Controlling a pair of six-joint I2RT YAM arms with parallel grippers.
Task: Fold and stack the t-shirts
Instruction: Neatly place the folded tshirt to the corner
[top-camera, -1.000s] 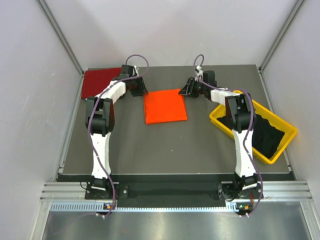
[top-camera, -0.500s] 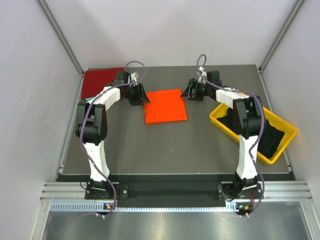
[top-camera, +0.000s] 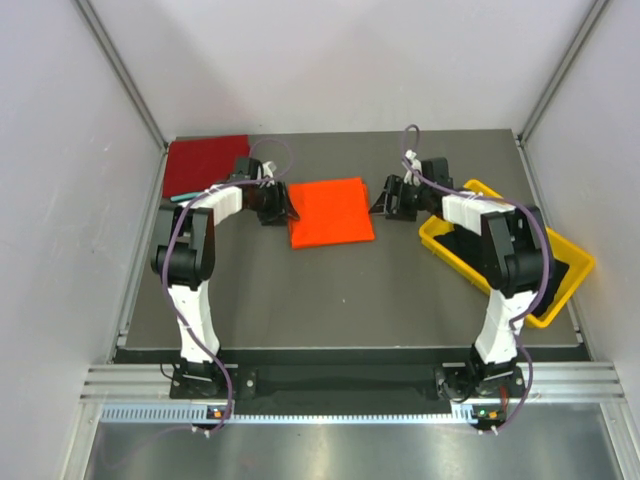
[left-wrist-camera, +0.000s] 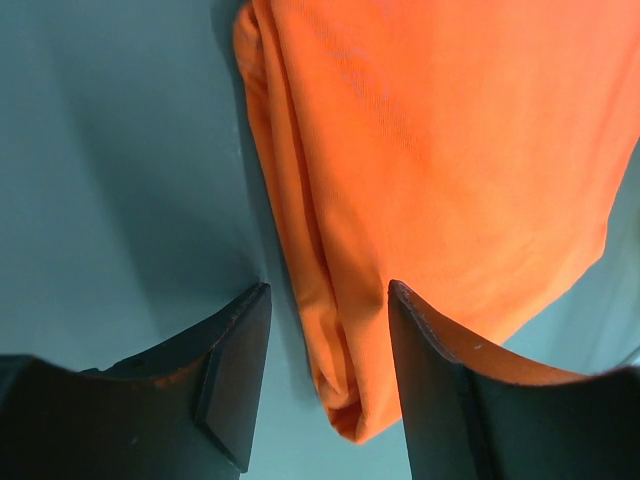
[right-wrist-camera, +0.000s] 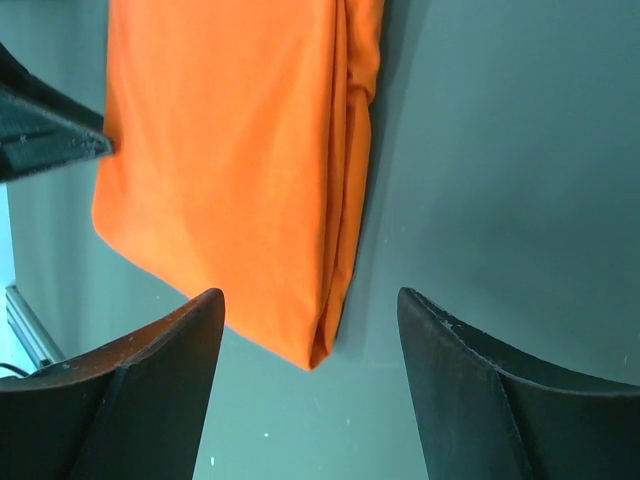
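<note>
Straddle opposite edges of the folded orange shirt (top-camera: 330, 212) on the table (top-camera: 300, 290): left gripper (left-wrist-camera: 328, 292) and right gripper (right-wrist-camera: 310, 300), both released, grasping nothing.

Orange t-shirt (top-camera: 330, 211) lies folded between left gripper (top-camera: 282, 204) and right gripper (top-camera: 386, 199).

The folded shirt (top-camera: 331, 211) is laid flat on the table (top-camera: 350, 295), toward its far side. It is flanked by the left gripper (top-camera: 285, 207) and the right gripper (top-camera: 383, 203). A second shirt (top-camera: 200, 163) is placed in the far left corner. A bin (top-camera: 440, 236), with cloth (top-camera: 543, 272) in it, is set at the right edge.
</note>
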